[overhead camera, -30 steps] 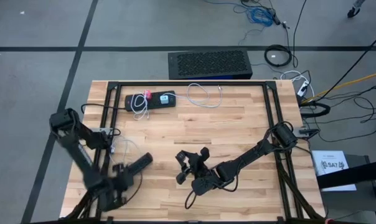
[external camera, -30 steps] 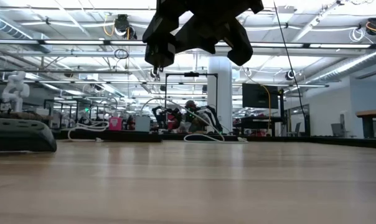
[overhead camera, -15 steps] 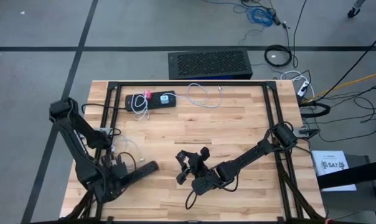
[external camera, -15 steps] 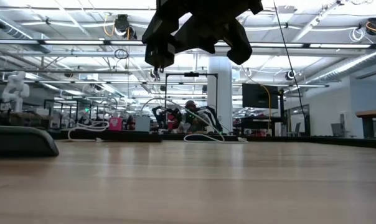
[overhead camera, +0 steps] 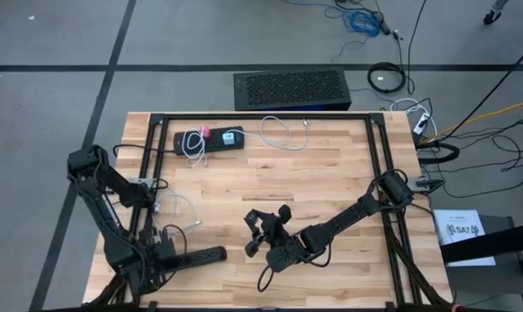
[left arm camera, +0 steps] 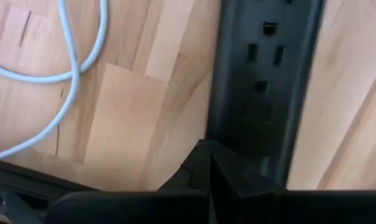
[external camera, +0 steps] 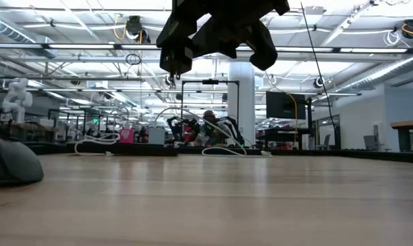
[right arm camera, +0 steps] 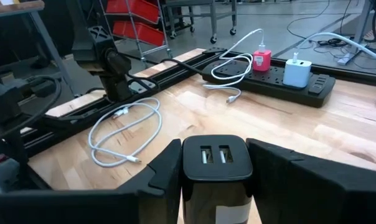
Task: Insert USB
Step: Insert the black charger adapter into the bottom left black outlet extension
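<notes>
Black charger (right arm camera: 215,167): a two-port USB block, clamped between the right gripper's (overhead camera: 263,232) fingers, raised over the table's middle.
Left gripper (overhead camera: 216,254): pinched closed, low at the near left corner.
Power strip (overhead camera: 211,139): far left, well apart.

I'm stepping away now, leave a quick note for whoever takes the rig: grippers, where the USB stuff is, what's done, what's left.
Left gripper: shut on a black power strip, low at the table's near-left, next to a loose white cable.
Right gripper: closed on a black two-port USB charger, held above mid-table, ports facing up.
Another power strip lies at the far-left, with a pink charger and a white charger already plugged in. A second white cable lies beside it.
Done: charger picked up.
Left: nothing inserted into the held charger yet; a cable plug has to go in.
</notes>
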Robot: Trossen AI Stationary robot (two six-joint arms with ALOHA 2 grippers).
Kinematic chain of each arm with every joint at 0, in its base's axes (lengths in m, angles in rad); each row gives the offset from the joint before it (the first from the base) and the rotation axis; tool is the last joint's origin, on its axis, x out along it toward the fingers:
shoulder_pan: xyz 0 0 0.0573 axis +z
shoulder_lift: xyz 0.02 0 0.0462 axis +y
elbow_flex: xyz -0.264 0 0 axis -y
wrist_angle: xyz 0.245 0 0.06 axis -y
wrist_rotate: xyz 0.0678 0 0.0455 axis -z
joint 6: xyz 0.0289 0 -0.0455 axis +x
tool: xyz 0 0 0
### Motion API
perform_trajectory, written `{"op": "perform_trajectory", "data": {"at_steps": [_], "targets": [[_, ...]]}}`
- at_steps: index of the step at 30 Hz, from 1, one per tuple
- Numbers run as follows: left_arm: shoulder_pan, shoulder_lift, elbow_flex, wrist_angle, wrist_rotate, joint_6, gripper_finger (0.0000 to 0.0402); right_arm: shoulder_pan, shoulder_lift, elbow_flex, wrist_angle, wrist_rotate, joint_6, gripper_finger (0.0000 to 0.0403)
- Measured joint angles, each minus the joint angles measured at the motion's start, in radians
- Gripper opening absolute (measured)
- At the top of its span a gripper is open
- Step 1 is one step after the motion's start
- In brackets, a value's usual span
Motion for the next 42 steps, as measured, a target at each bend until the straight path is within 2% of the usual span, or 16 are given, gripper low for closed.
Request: {"op": "perform_trajectory", "data": {"at_steps": [9, 14, 18, 24, 27, 33, 40, 41, 42], "targets": [[-0.014, -0.035, 0.041, -0.022, -0.022, 0.009, 0.0001, 0.0, 0.0, 0.001, 0.001, 0.001, -0.008, 0.0115], [-0.018, -0.061, 0.049, 0.068, 0.005, 0.081, 0.0001, 0.0, 0.0, 0.001, 0.006, -0.001, -0.016, 0.0115], [-0.02, -0.024, 0.025, 0.079, 0.063, 0.1, 0.0001, 0.0, 0.0, 0.001, 0.007, -0.001, -0.017, 0.0115], [-0.01, 0.028, -0.001, 0.154, 0.06, 0.136, 0.0001, 0.005, 0.0, 0.001, 0.007, 0.0, -0.017, 0.0115], [0.004, 0.053, -0.001, 0.201, 0.023, 0.136, 0.0001, 0.008, 0.0, 0.001, 0.009, 0.0, -0.017, 0.0115], [0.074, 0.143, -0.008, 0.289, -0.123, 0.188, 0.0002, 0.009, 0.0, 0.001, 0.014, 0.002, -0.016, 0.0115], [0.177, 0.202, -0.003, 0.315, -0.158, 0.31, 0.0002, 0.008, 0.001, 0.001, 0.022, 0.0, -0.018, 0.0115], [0.187, 0.194, -0.003, 0.316, -0.178, 0.327, 0.0002, 0.009, 0.001, 0.001, 0.024, -0.002, -0.018, 0.0115], [0.195, 0.184, -0.006, 0.307, -0.239, 0.346, 0.0002, 0.008, 0.001, 0.001, 0.025, -0.002, -0.018, 0.0115]]}}
